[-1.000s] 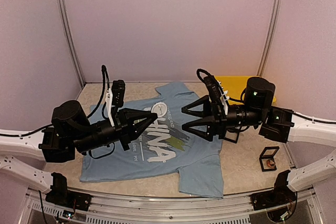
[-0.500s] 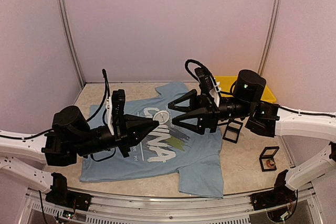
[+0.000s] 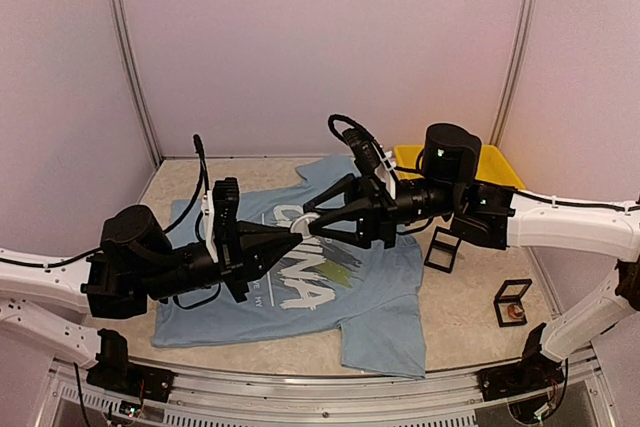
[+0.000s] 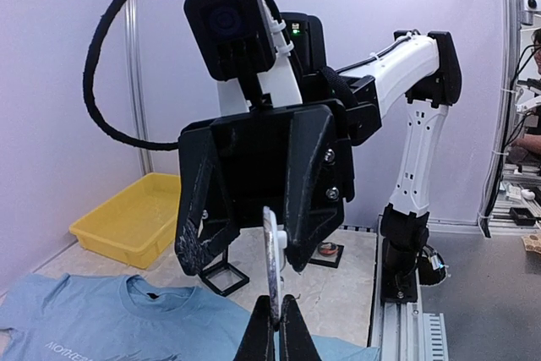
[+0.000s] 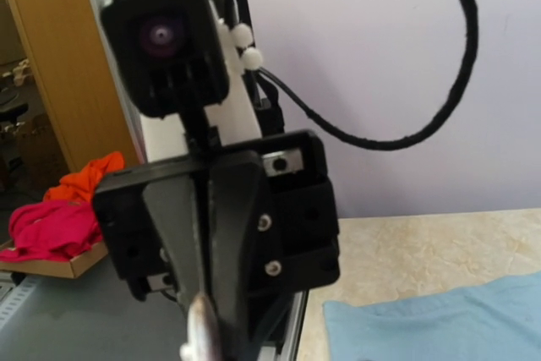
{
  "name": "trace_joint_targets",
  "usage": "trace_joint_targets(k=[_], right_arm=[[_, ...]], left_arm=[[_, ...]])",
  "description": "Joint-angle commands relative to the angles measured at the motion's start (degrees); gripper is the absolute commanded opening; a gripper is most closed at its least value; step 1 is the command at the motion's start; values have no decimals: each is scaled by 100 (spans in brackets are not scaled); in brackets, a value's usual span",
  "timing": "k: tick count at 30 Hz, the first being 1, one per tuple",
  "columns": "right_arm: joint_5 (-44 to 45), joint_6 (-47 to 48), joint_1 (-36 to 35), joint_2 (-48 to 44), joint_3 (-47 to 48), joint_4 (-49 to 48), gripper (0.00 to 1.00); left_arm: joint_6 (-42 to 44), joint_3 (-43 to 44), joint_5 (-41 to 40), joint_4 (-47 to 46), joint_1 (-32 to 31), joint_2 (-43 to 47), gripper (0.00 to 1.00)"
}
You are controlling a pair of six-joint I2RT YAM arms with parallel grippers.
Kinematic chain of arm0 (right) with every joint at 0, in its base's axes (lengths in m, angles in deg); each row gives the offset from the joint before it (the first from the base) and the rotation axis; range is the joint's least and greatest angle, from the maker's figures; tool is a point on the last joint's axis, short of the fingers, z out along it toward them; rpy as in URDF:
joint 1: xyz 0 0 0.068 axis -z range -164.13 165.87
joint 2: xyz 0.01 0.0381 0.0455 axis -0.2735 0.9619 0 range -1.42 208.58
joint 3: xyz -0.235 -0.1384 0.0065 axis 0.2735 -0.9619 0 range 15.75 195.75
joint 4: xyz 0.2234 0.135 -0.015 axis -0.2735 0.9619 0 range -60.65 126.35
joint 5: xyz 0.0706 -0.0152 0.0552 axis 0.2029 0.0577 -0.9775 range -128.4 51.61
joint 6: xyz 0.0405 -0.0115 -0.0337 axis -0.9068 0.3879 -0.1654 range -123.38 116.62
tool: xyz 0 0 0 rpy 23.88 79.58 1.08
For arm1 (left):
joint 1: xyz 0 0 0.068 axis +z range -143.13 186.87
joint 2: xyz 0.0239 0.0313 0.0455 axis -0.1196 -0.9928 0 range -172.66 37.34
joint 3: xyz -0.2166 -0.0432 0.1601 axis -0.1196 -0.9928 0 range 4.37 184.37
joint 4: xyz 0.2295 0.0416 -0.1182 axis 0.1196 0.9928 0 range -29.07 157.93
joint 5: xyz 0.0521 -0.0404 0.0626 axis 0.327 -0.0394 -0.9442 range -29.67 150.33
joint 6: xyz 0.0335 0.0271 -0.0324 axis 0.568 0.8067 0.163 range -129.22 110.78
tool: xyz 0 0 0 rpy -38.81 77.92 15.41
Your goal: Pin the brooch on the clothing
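Note:
The light blue T-shirt (image 3: 300, 292) with white "CHINA" lettering lies flat on the table; it also shows in the left wrist view (image 4: 93, 319) and the right wrist view (image 5: 456, 327). My left gripper (image 3: 296, 230) (image 4: 275, 327) is shut on the lower edge of the brooch (image 3: 304, 219) (image 4: 272, 259), a white round disc held edge-on above the shirt's chest. My right gripper (image 3: 313, 225) (image 4: 245, 261) is open, its two black fingers (image 4: 196, 234) straddling the top of the brooch. In the right wrist view the brooch (image 5: 199, 336) is blurred at the bottom edge, in front of the left gripper.
A yellow tray (image 3: 502, 161) (image 4: 127, 217) stands at the back right. A black square frame (image 3: 443, 247) (image 4: 220, 276) stands right of the shirt. A small black box with a reddish item (image 3: 513, 303) (image 4: 325, 251) lies near the right arm's base.
My right arm has swung left and its open fingers have come around the brooch. My left gripper has kept its hold on the brooch and shifted only slightly.

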Motion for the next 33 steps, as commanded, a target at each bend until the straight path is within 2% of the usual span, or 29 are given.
trace_joint_targets(k=[1, 6, 8, 15, 20, 23, 26, 28, 29, 31, 33], right_arm=[[-87, 191, -47, 120, 244, 323, 39], [-145, 324, -47, 113, 242, 484, 35], [2, 371, -48, 87, 236, 585, 25], [96, 370, -46, 130, 232, 573, 12], [174, 411, -46, 194, 293, 674, 10], [328, 425, -45, 240, 379, 870, 3], [288, 494, -57, 266, 462, 1019, 4], [328, 562, -46, 227, 457, 1094, 8], [345, 629, -44, 203, 456, 1172, 14], [196, 875, -52, 138, 475, 1425, 35], [-437, 1355, -48, 23, 454, 1730, 58]], left_arm=[[122, -83, 43, -183, -31, 24, 0], [106, -106, 69, -235, -31, 13, 0], [114, -109, 95, -249, -30, 11, 0], [165, -84, 209, -263, -32, -60, 0], [190, -21, 276, -184, -66, -161, 0], [215, 7, 282, -176, -79, -188, 0], [228, 16, 245, -144, -85, -201, 0], [227, -38, 204, -211, -84, -154, 0], [223, -72, 159, -240, -85, -113, 0], [220, -114, -96, -247, -86, -25, 0], [221, -118, -396, -166, -84, 40, 0]])
